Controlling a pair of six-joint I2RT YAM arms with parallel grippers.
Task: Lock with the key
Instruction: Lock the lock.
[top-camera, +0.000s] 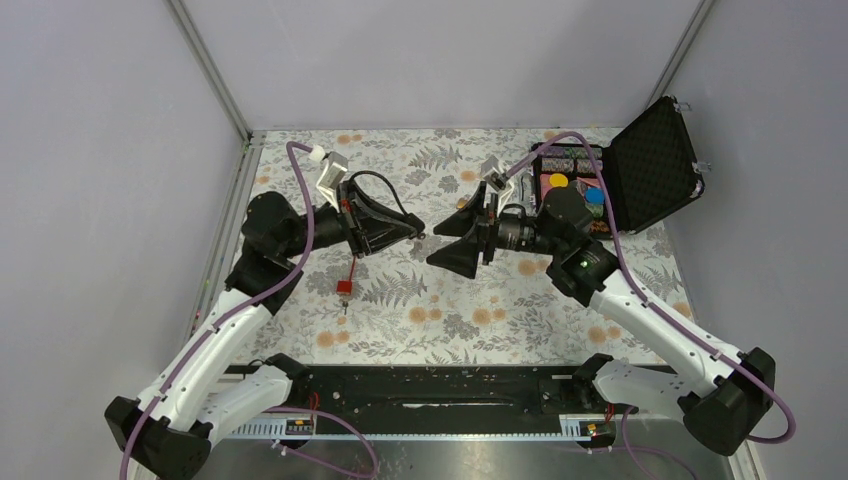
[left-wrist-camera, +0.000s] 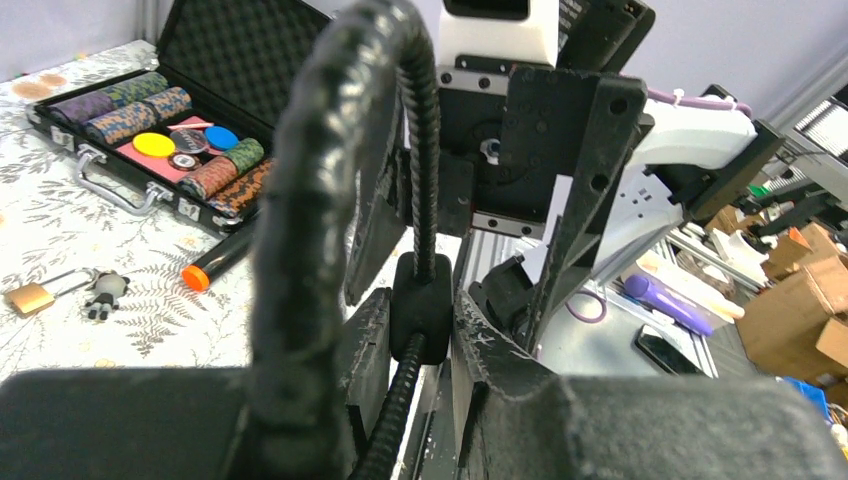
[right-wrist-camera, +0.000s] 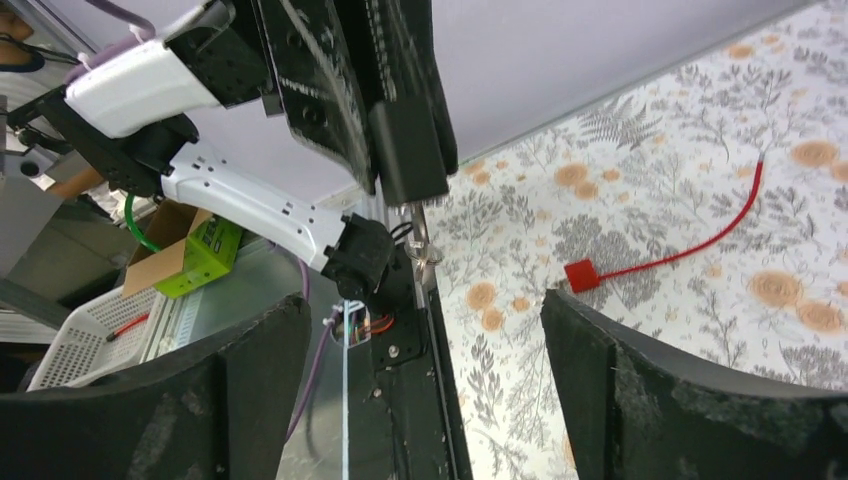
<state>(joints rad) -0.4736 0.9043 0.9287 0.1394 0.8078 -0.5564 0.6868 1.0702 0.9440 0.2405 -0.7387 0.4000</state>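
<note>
The key sticks out of the black lock block in the left hand; the small grey thing just beside a brass padlock is a toy figure. Both sit on the near side of the open chip case, with an orange-capped marker close by. The left wrist view shows them, and the right wrist view shows the key. From above, the right arm covers that patch, and the right wrist camera points the other way, towards a red block on its red wire. The left hand is pressed onto the small black block of the black cable loop and holds it upright, so it is occupied. The right hand is spread wide with nothing between its fingers. The key is between the two hands, in front of the right hand's open fingers. The right hand therefore looks nearer and better placed to fetch it, as it already points at the key. Which way the key's long axis runs can't be told, so the approach angle can't be judged yet.
</note>
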